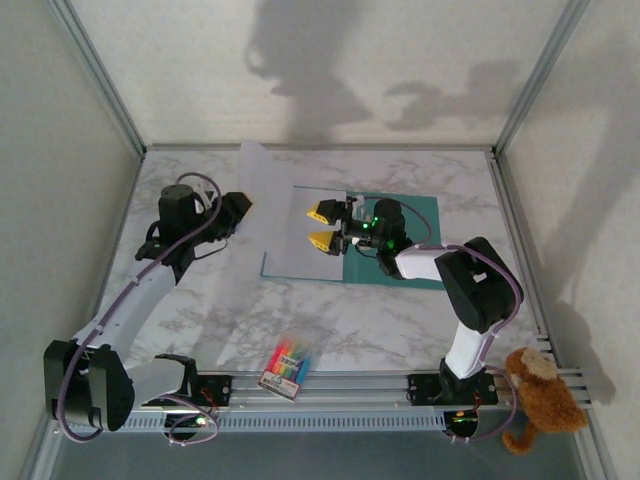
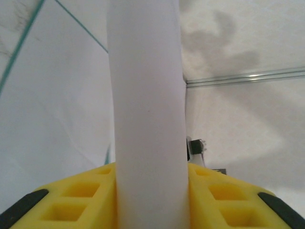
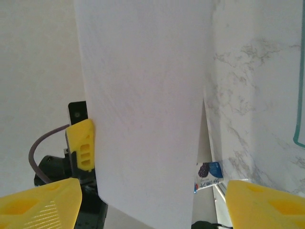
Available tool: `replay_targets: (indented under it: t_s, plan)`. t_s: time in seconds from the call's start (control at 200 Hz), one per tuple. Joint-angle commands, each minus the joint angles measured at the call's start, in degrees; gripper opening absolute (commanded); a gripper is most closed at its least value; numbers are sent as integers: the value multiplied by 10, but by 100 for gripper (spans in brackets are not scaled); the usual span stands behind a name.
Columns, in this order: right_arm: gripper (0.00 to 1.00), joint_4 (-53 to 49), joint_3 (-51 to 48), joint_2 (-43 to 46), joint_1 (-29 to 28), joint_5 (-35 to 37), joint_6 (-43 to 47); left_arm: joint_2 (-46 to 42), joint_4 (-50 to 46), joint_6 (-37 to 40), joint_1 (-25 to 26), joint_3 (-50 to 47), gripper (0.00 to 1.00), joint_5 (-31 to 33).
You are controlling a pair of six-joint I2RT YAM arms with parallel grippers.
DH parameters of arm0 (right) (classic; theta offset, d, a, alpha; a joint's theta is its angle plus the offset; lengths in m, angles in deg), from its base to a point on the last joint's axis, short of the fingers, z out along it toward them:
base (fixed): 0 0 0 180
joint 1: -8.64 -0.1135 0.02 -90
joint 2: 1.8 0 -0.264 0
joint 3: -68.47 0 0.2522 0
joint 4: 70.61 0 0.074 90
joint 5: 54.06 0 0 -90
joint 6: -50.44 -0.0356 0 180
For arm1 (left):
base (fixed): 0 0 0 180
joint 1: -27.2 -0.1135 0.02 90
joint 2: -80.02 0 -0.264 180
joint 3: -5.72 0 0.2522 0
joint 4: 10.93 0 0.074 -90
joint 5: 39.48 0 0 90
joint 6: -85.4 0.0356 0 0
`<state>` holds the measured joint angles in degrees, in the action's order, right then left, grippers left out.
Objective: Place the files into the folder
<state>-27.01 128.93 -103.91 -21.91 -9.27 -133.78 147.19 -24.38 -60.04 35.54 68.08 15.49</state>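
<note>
Files (image 1: 300,235) lie half over folder (image 1: 410,215) mid-bench, long axis running near edge to far edge. Left edge curls up, pinched in left tool (image 1: 240,210), so left arm is nearer. Folder sits right of that tool, so I'd guess next push goes rightward. Right tool (image 1: 320,225) gapes wide, empty, well above folder. Count: one folder, two tools. How many files, honestly can't tell.

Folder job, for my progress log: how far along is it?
Partly done. Done: the folder lies open on the table, with a pale sheet flat across its left half. In hand: the left tool pinches an upright sheet by its edge, and the right tool hangs open over the flat one. Left: lay the upright sheet in and close the cover.
</note>
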Motion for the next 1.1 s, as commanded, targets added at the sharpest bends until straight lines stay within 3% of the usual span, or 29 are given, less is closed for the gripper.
replay_targets:
  t_s: [0.0,0.33,0.511,0.871,1.097]
  plan:
    - [80,50,-7,19,4,14,-6,-19,34,-34,27,30,36,23]
    - [82,128,-23,10,4,37,-40,-36,53,-65,83,42,35,52]
    - [81,210,-15,4,4,60,-81,-43,93,-93,102,-3,35,48]
    - [63,229,16,10,4,41,-95,-48,72,-70,104,-30,35,43]
    - [57,229,20,-3,5,40,-91,-37,73,-62,104,-25,34,35]
